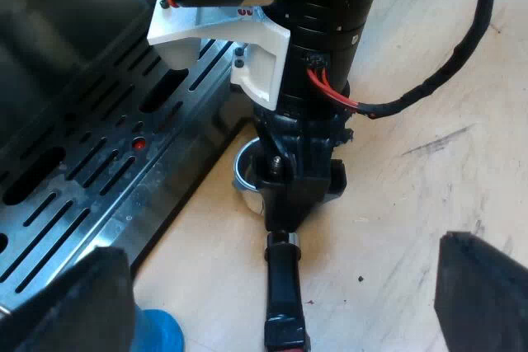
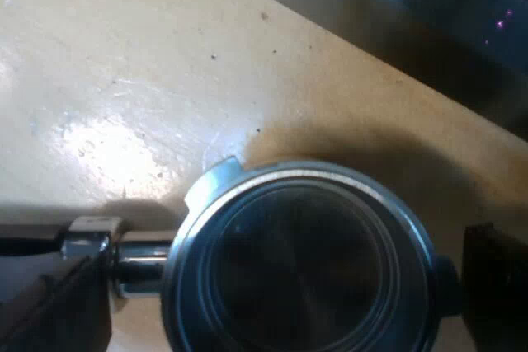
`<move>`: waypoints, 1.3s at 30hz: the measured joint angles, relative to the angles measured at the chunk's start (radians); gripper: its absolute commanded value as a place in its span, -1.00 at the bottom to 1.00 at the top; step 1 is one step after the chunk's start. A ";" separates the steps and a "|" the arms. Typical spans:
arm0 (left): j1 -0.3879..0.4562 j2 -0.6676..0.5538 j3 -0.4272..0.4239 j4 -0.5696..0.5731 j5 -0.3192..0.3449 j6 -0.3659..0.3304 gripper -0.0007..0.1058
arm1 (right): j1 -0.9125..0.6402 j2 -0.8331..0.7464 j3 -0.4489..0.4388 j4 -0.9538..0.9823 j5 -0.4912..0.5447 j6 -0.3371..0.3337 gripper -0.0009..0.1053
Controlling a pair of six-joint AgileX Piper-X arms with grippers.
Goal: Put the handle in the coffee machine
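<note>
Metal holder (image 2: 297, 269) on the surface (image 2: 124, 80) beside the drip tray (image 1: 99, 171), my right gripper (image 2: 272, 286) open astride its head, my left gripper (image 1: 285, 290) open; likely heavy, stiff, slick steel, so grip the dark handle (image 1: 285, 323).

Setting: a robot test bench laid out as a coffee station. Whether it stands in a lab or a workshop cannot be told.

Evidence:
- A plain light wooden desk (image 1: 412, 204) carries everything. It is scuffed and marked with dark specks.
- An espresso machine (image 1: 49, 39) stands on it, with a slotted steel drip tray (image 1: 91, 195) at its front.
- Coffee tools lie on the wood: a metal holder (image 2: 297, 278) just beside the tray and a blue tamper (image 1: 161, 331) near it.
- A black robot arm (image 1: 330, 30) reaches down over the holder, which marks this as a trial rig rather than a household kitchen.
</note>
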 measured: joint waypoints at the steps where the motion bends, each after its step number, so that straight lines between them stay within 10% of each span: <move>1: 0.000 0.000 0.000 0.000 0.000 0.000 0.43 | -0.004 0.008 0.000 0.000 0.000 0.000 0.63; 13: 0.000 0.000 0.000 0.000 0.000 0.000 0.43 | -0.004 0.009 0.000 -0.001 -0.009 -0.002 0.61; 27: 0.000 0.000 0.000 0.000 0.000 0.000 0.43 | -0.007 0.009 0.000 -0.001 -0.011 -0.002 -0.98; 39: 0.000 0.000 0.000 -0.017 0.000 0.000 0.43 | -0.007 -0.032 0.000 0.083 -0.012 0.117 -0.98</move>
